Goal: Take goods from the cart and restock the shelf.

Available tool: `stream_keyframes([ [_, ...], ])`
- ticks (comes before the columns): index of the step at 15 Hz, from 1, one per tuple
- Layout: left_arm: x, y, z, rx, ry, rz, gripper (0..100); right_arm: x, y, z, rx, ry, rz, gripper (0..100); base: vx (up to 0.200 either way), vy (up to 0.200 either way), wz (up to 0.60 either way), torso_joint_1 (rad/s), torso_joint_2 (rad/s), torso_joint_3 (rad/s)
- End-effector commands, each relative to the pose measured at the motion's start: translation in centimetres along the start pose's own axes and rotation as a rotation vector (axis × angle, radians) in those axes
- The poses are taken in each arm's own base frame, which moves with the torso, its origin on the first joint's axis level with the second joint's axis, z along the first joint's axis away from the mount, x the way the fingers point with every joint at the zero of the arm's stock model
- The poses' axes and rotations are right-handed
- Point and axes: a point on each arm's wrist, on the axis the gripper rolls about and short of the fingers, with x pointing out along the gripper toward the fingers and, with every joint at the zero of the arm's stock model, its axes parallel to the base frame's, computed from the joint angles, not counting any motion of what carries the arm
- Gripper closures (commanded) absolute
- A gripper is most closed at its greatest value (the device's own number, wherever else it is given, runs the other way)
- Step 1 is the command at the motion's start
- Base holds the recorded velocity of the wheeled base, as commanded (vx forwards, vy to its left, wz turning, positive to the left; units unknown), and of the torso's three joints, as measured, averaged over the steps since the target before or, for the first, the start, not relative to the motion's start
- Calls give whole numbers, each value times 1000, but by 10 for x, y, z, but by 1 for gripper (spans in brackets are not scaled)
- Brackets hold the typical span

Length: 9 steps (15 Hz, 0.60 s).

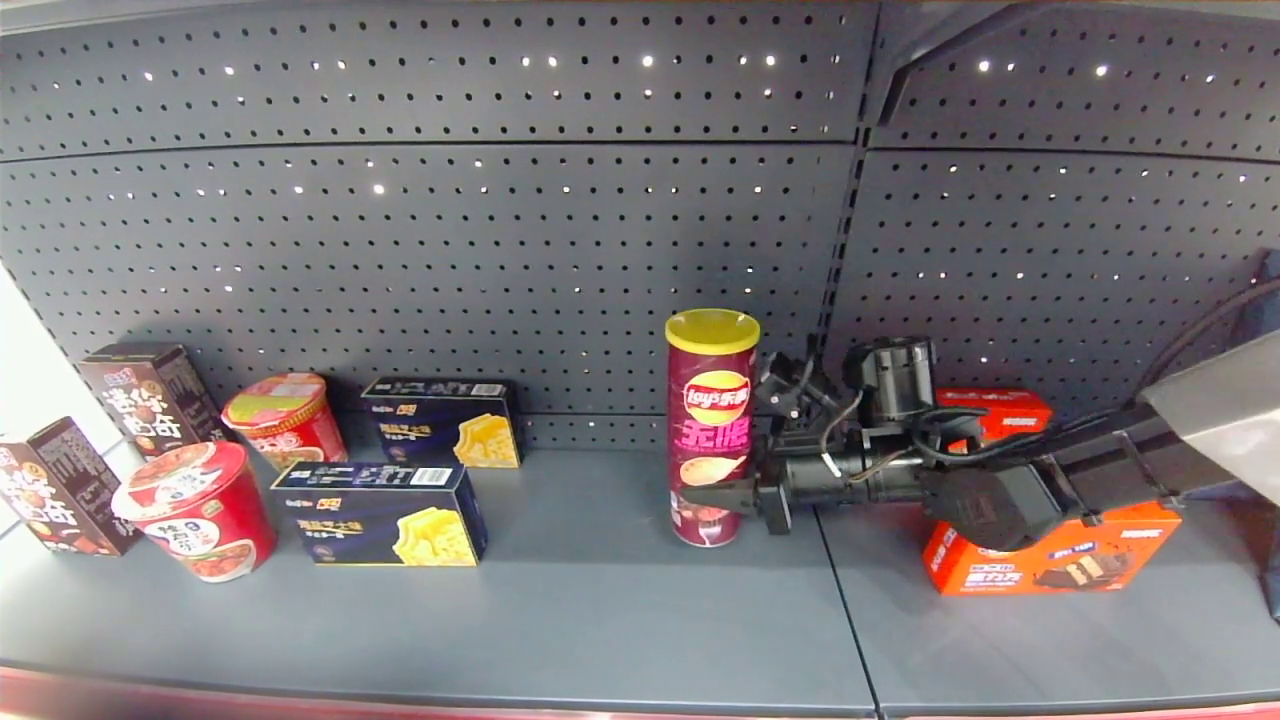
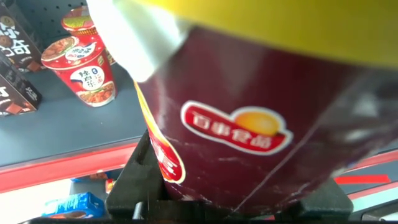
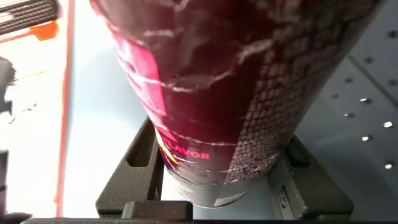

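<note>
Noted on shelf [image 1: 600, 600]: two brown boxes [image 1: 150, 395], two red cups [image 1: 200, 510], two blue boxes [image 1: 385, 515], upright can [image 1: 710, 430], two orange boxes [image 1: 1050, 565].

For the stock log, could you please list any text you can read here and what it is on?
"FLAVOR": low on the chip can in the right gripper.
Same can's front: brand logo, large Chinese characters.
The second can, in the left gripper: Chinese logo.
The boxes and noodle cups: too small to read.

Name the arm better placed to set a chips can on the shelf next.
Right. The right gripper grips a chips can standing upright on the shelf, so it likely only needs to shift it and let go. The left gripper holds a second can out before the shelf's red front edge.
</note>
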Motion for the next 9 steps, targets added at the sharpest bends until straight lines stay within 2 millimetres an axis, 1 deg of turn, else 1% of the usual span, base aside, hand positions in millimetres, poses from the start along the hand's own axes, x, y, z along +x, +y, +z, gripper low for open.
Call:
stream_keyframes([
  [1, -3, 0, -4, 0, -13, 0, 100, -31, 31, 16, -38, -34, -9, 100, 0, 0, 0, 0, 0, 0],
  [2, -3, -1, -4, -1, -14, 0, 100, -34, 34, 12, -44, -40, -16, 100, 0, 0, 0, 0, 0, 0],
  [4, -1, 0, -8, -22, 1, -10, 100, -47, 48, 1, -66, -84, -29, 100, 0, 0, 0, 0, 0, 0],
  [5, -1, 0, -9, -22, 3, -14, 100, -50, 52, -1, -64, -87, -28, 100, 0, 0, 0, 0, 0, 0],
  [6, 0, 0, -11, -23, 10, -16, 100, -56, 61, -8, -45, -81, -23, 100, 0, 0, 0, 0, 0, 0],
  [9, 1, 0, -10, -22, 15, -15, 100, -62, 70, -23, -36, -71, -20, 100, 0, 0, 0, 0, 0, 0],
])
